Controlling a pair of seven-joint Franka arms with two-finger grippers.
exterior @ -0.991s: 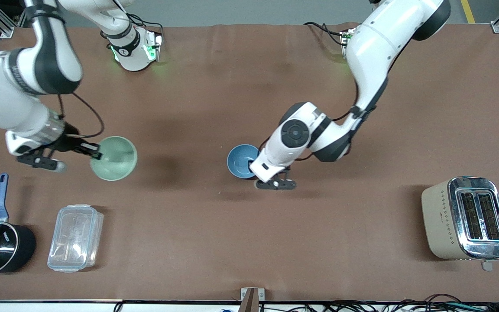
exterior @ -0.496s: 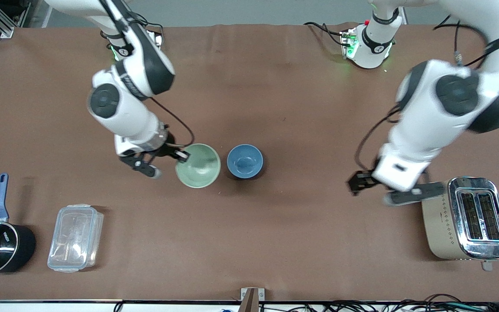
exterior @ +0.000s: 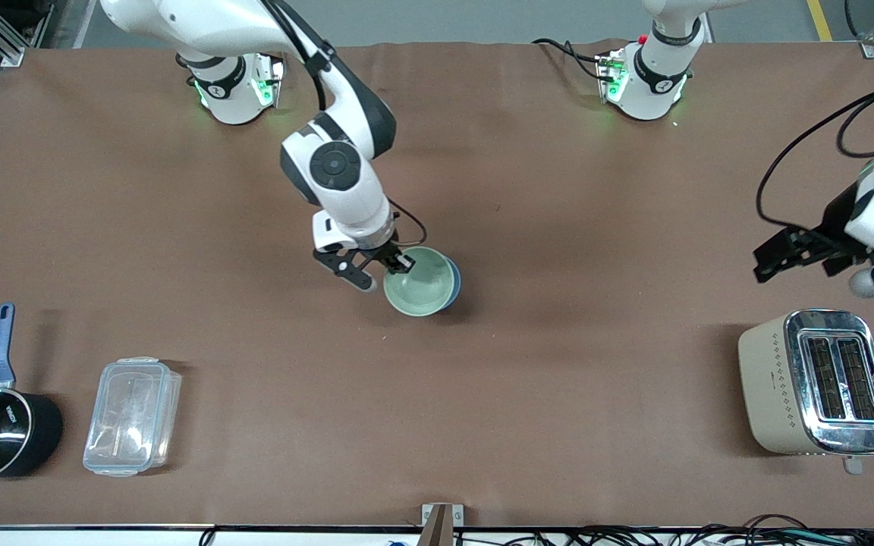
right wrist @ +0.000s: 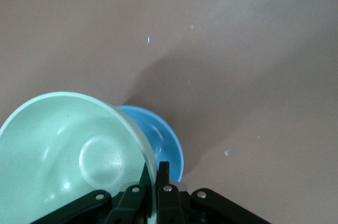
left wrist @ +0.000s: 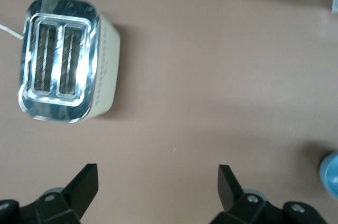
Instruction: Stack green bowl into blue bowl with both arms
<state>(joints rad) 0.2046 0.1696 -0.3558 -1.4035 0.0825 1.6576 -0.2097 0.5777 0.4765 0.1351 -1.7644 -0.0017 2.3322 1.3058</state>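
My right gripper [exterior: 390, 267] is pinched on the rim of the green bowl [exterior: 416, 283], one finger inside and one outside, clamped tight in the right wrist view. The bowl hangs from that pinch, tilted, right over the blue bowl [exterior: 452, 284], which sits on the table [exterior: 558, 394] directly under it with only a crescent showing past the green rim. I can't tell whether the green bowl is seated yet or only resting on the blue rim. My left gripper [exterior: 816, 262] waits wide open and empty over bare table near the toaster [exterior: 816, 383], well apart from the bowls. Risks as I judge them: letting go while the bowl is tilted could leave it cocked on the rim or let it slide off; pressing down off-centre could tip or shove the blue bowl, since nothing steadies it; the inner finger could drag the green bowl out on withdrawal.
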